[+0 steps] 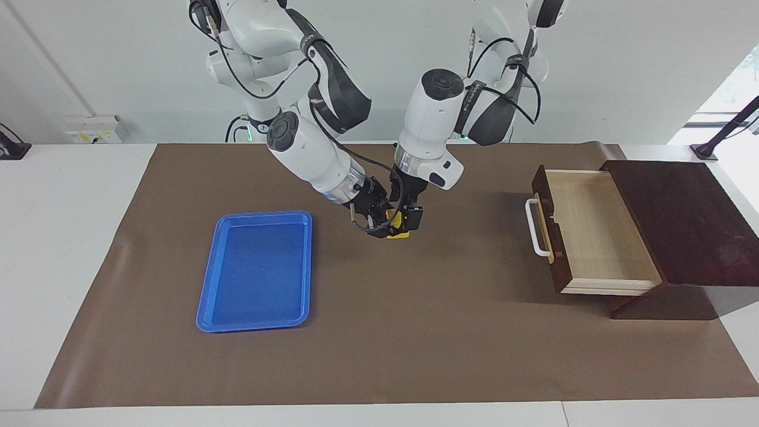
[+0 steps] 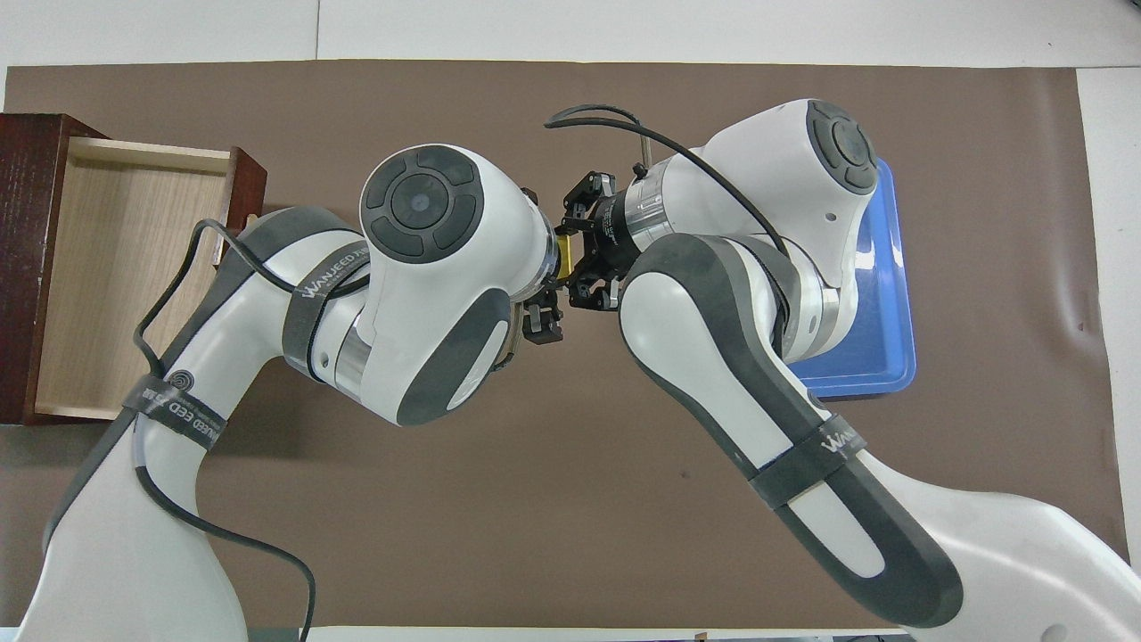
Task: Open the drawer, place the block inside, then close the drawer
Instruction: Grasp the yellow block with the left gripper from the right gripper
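Note:
The small yellow block (image 1: 396, 229) (image 2: 564, 253) hangs high over the brown mat, midway between tray and drawer, and only a sliver of it shows. My right gripper (image 1: 384, 228) (image 2: 576, 260) is shut on it, reaching in from the tray's end. My left gripper (image 1: 405, 220) has come down from above, open, with one finger on each side of the block; whether they touch it I cannot tell. The dark wooden drawer (image 1: 593, 231) (image 2: 125, 267) stands pulled out at the left arm's end, its white handle (image 1: 536, 228) facing the block and its pale inside bare.
A flat blue tray (image 1: 258, 270) (image 2: 887, 357) lies on the mat toward the right arm's end with nothing in it. The drawer's dark box (image 1: 682, 219) sits at the table's edge. A brown mat (image 1: 415, 344) covers the table.

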